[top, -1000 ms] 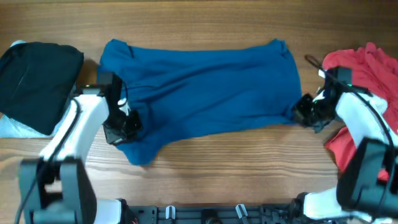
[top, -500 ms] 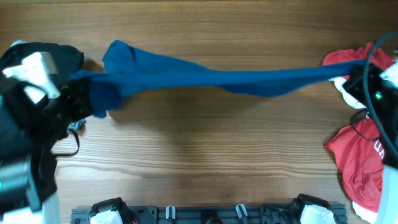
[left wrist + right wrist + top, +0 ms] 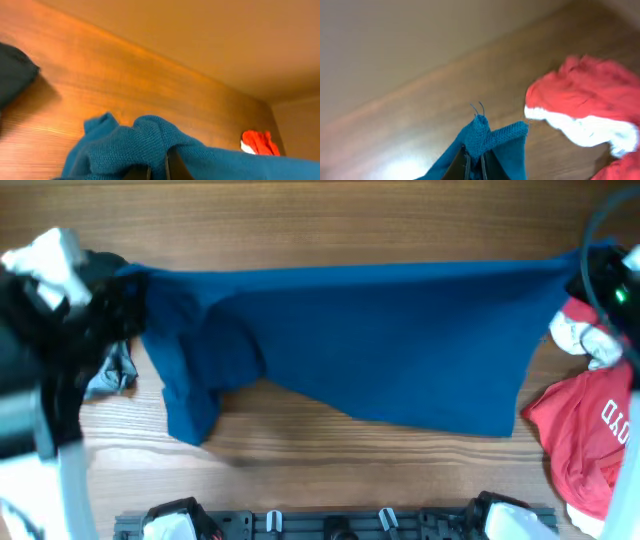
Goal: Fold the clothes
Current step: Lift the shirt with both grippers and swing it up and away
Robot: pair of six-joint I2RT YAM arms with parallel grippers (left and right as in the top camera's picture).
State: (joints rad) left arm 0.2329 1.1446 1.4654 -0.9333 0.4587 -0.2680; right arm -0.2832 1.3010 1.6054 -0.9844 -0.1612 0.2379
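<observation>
So, overhead: the dark blue T-shirt [image 3: 380, 350] hangs stretched between the left gripper [image 3: 128, 288] and the right gripper [image 3: 583, 272], sagging below both. Left wrist: its fingers are pinched tight on a bunched blue edge. Right wrist: its fingers are clamped on a blue corner, with a red shirt [image 3: 585, 95] off to its right.

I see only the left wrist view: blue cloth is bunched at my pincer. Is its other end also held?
Observer: Yes. In the right wrist view the right pincer is shut on a corner of the blue T-shirt.
Operator: Is the shirt spread or twisted?
Observer: Overhead, it is spread wide as a sheet from the left pincer to the right one, not twisted.
Operator: What lies near the right arm?
Observer: A red shirt with white lettering, on the table.
</observation>
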